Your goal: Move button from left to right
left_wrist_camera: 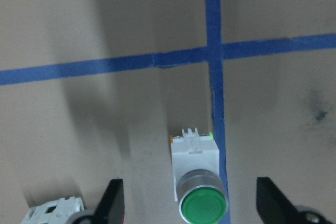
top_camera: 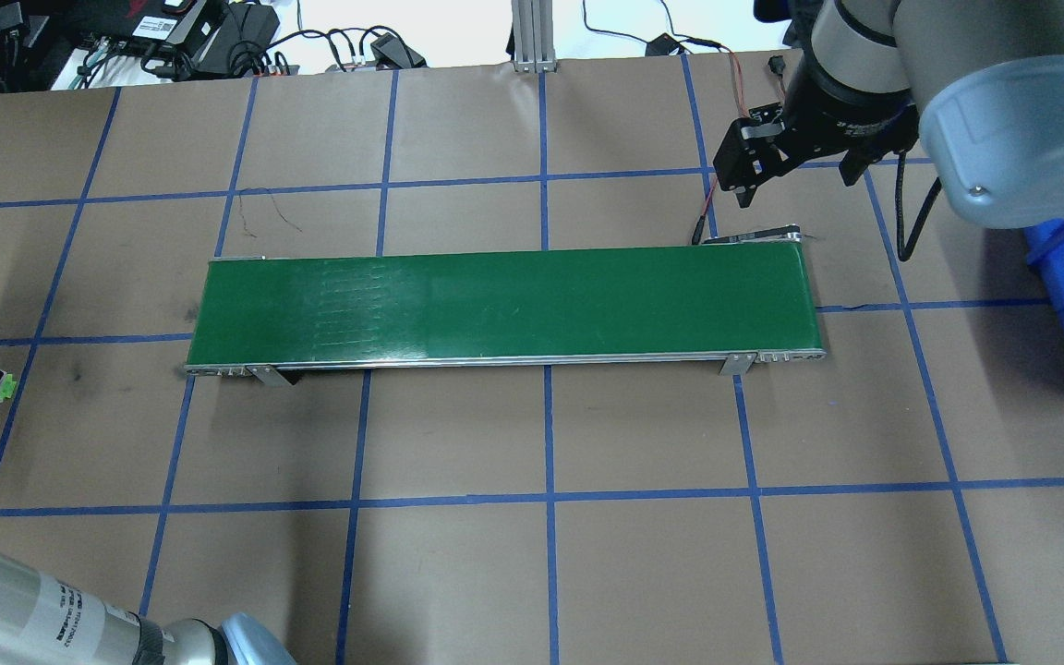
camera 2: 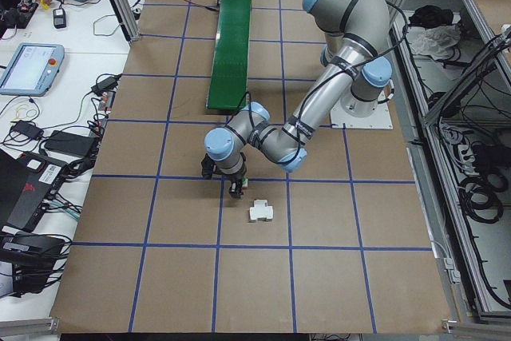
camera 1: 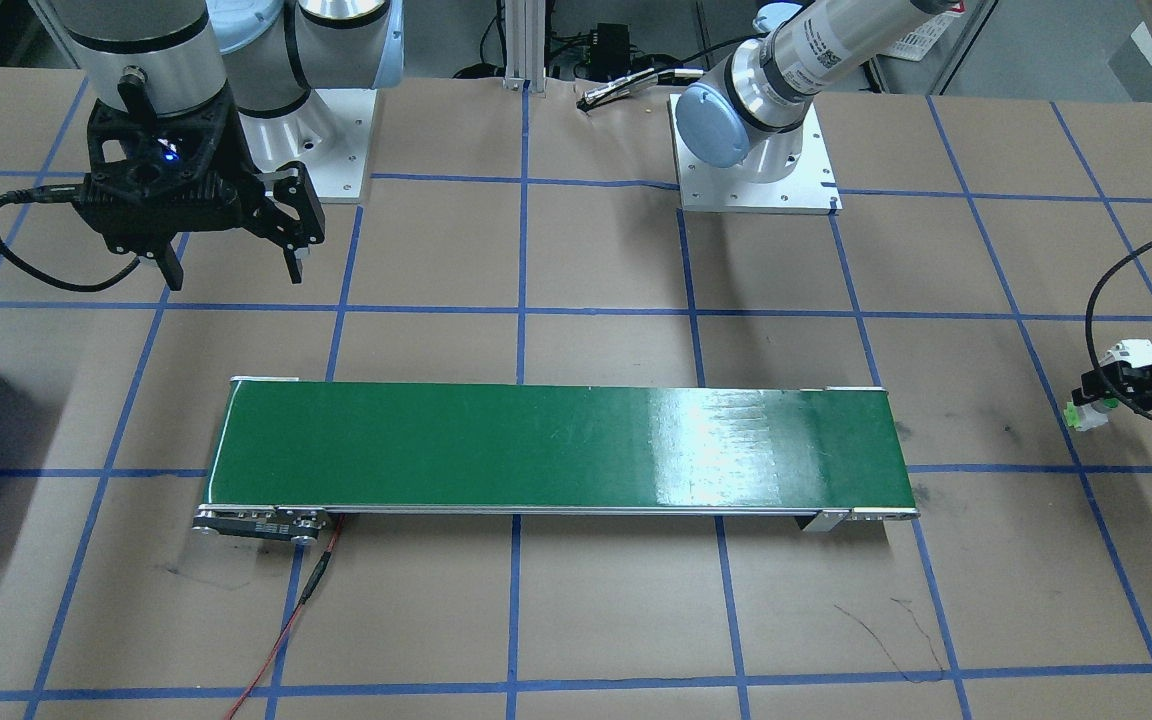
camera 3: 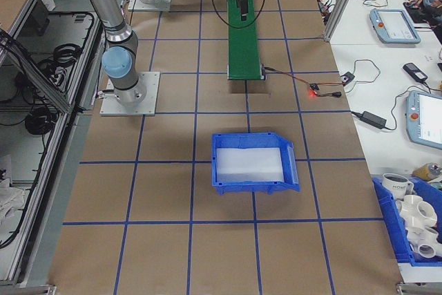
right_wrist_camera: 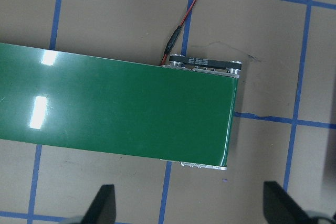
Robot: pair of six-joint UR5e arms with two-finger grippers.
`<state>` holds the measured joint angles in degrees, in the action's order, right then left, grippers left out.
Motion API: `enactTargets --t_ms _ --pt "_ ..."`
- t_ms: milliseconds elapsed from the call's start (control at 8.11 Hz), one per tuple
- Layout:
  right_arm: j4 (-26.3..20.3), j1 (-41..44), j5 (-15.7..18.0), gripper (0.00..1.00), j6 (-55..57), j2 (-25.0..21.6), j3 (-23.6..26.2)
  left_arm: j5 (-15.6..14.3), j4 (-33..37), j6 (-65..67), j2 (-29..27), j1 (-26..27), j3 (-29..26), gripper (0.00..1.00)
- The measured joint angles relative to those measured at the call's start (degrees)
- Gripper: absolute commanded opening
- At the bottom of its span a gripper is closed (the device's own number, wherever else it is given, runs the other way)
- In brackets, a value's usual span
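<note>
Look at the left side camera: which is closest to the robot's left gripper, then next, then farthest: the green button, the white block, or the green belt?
1. Button, right at the left gripper.
2. White block, just beside it, nearer the camera.
3. Green belt, far up the table.

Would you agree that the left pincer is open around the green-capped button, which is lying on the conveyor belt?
Not quite. The left pincer is open around the button, but the button lies on the brown table surface beside a blue tape line, not on the conveyor belt, which is bare. The left wrist-mounted and overhead exterior views show this.
</note>
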<state>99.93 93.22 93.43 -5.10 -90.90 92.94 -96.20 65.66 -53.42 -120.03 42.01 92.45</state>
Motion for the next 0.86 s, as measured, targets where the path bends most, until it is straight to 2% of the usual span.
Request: enactTargets --t_ms 370,494,617,864 --pt "-0.03 -0.05 0.00 1.00 0.00 0.02 0.04 -0.12 0.00 -0.08 -0.03 0.02 0.01 0.38" --pt "-0.05 -0.05 0.00 1.00 0.00 0.02 0.04 -0.14 0.04 -0.06 -0.03 0.01 0.01 0.27" --pt "-0.04 -0.06 0.00 1.00 0.00 0.02 0.04 -0.17 0.07 0.00 -0.03 0.00 0.01 0.21" --pt "-0.07 -0.06 0.00 1.00 0.00 0.02 0.09 -0.31 0.39 0.12 0.28 0.00 -0.07 0.17"
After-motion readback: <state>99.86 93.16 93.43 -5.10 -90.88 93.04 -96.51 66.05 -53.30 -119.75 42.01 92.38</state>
